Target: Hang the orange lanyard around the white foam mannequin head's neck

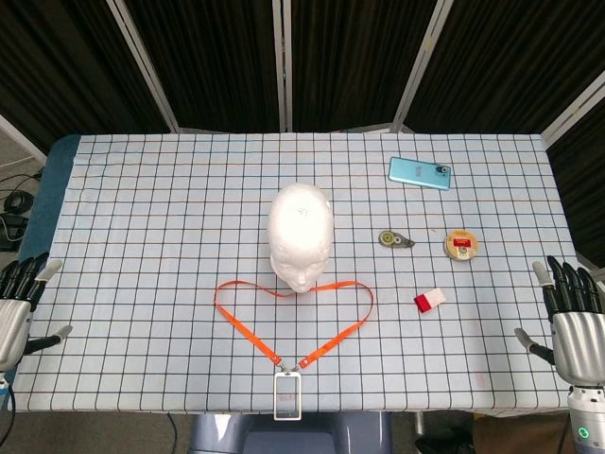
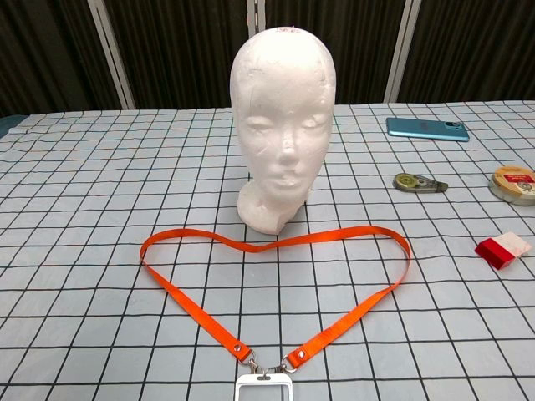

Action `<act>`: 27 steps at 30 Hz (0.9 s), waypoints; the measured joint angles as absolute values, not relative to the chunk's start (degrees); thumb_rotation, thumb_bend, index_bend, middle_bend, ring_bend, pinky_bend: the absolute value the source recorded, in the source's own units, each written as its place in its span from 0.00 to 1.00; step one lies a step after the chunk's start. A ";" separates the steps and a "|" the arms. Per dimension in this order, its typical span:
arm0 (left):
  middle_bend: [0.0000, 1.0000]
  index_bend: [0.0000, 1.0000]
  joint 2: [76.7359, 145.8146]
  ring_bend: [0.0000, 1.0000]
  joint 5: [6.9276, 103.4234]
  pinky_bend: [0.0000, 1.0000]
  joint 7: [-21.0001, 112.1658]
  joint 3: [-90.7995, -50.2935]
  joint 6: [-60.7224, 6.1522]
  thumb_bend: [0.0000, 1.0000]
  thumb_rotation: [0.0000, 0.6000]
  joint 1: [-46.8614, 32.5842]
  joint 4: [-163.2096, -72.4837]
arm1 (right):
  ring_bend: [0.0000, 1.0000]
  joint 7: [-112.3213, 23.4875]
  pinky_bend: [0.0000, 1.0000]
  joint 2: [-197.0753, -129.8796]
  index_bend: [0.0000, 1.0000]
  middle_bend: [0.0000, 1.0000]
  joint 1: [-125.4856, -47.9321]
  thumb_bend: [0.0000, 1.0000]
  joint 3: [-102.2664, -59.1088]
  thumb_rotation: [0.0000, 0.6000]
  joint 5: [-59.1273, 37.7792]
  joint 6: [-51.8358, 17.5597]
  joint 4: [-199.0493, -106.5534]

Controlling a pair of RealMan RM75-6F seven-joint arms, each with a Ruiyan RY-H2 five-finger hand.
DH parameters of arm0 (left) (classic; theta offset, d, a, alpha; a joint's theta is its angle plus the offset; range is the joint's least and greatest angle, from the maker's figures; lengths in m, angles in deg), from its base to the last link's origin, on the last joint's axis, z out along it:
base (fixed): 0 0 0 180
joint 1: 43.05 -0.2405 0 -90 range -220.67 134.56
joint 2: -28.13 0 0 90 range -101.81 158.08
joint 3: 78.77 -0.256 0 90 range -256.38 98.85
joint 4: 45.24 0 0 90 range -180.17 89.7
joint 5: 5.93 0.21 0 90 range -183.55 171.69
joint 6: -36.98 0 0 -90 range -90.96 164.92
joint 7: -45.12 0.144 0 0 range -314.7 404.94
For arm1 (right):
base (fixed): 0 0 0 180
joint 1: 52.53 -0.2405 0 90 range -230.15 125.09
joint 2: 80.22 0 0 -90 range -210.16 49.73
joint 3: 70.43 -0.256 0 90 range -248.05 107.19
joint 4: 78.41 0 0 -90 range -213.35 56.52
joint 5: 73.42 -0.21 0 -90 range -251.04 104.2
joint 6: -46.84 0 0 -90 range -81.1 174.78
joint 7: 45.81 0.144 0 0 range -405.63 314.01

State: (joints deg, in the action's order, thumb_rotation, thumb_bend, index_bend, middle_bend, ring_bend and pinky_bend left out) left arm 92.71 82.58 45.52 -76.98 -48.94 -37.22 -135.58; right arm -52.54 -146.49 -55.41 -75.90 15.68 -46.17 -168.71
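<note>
Nothing lifted yet; the left hand (image 1: pixel 21 307) and right hand (image 1: pixel 572 326) wait at the near table edges, fingers spread, holding nothing; the orange lanyard (image 1: pixel 295 317) lies flat just before the mannequin head (image 1: pixel 301 235); next, likely, grasp the loop.
</note>
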 measured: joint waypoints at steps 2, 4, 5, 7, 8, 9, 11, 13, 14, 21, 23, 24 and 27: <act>0.00 0.00 92.90 0.00 82.31 0.00 46.12 -76.95 -49.02 0.00 1.00 -37.23 -135.67 | 0.00 -52.96 0.00 -146.23 0.03 0.00 -55.40 0.00 -75.91 1.00 15.20 -45.64 -169.08; 0.00 0.00 93.02 0.00 82.09 0.00 46.37 -76.87 -49.08 0.00 1.00 -37.26 -135.70 | 0.00 -53.22 0.00 -146.13 0.03 0.00 -55.45 0.00 -75.85 1.00 15.00 -45.18 -169.32; 0.00 0.00 93.15 0.00 82.06 0.00 46.39 -76.84 -49.08 0.00 1.00 -37.26 -135.66 | 0.00 -53.23 0.00 -146.11 0.03 0.00 -55.49 0.00 -75.81 1.00 14.90 -44.92 -169.41; 0.00 0.00 93.35 0.00 82.06 0.00 46.44 -76.90 -48.94 0.00 1.00 -37.23 -135.45 | 0.00 -53.10 0.00 -146.09 0.03 0.00 -55.69 0.00 -75.70 1.00 14.57 -43.99 -169.63; 0.00 0.00 93.51 0.00 82.05 0.00 46.54 -76.93 -48.85 0.00 1.00 -37.19 -135.27 | 0.00 -52.92 0.00 -146.08 0.04 0.00 -55.86 0.00 -75.67 1.00 14.39 -43.42 -169.74; 0.00 0.00 93.63 0.00 82.01 0.00 46.66 -76.93 -48.79 0.00 1.00 -37.17 -135.14 | 0.00 -52.64 0.00 -146.07 0.06 0.00 -56.08 0.00 -75.66 1.00 14.19 -42.74 -169.87; 0.00 0.00 93.86 0.00 81.71 0.00 46.93 -76.81 -48.70 0.00 1.00 -37.13 -134.97 | 0.00 -51.83 0.00 -146.01 0.12 0.00 -57.01 0.00 -75.78 1.00 13.68 -40.60 -170.14; 0.00 0.00 94.04 0.00 81.33 0.00 47.14 -76.66 -48.57 0.00 1.00 -37.08 -134.93 | 0.00 -51.33 0.00 -145.89 0.23 0.00 -58.65 0.03 -76.15 1.00 13.17 -37.62 -170.29; 0.00 0.00 94.11 0.00 81.05 0.00 47.26 -76.58 -48.38 0.00 1.00 -37.04 -134.94 | 0.00 -51.21 0.00 -145.85 0.26 0.00 -59.60 0.05 -76.38 1.00 12.99 -36.10 -170.33; 0.00 0.00 95.24 0.00 79.82 0.00 48.82 -75.79 -47.35 0.00 1.00 -36.29 -134.79 | 0.00 -50.08 0.00 -146.51 0.37 0.00 -69.47 0.17 -79.27 1.00 9.80 -20.79 -170.59; 0.00 0.00 95.76 0.00 79.82 0.00 49.00 -75.78 -47.13 0.00 1.00 -36.11 -134.50 | 0.00 -50.43 0.00 -147.44 0.39 0.00 -73.16 0.17 -80.48 1.00 7.38 -15.43 -170.29; 0.00 0.00 95.95 0.00 79.82 0.00 49.13 -75.83 -46.94 0.00 1.00 -36.04 -134.33 | 0.00 -50.76 0.00 -148.07 0.41 0.00 -74.84 0.17 -81.00 1.00 6.15 -13.30 -170.05; 0.00 0.00 96.57 0.00 79.67 0.00 49.76 -75.98 -46.18 0.00 1.00 -35.75 -133.73 | 0.00 -52.57 0.00 -151.33 0.45 0.00 -79.79 0.19 -82.45 1.00 1.78 -7.95 -168.71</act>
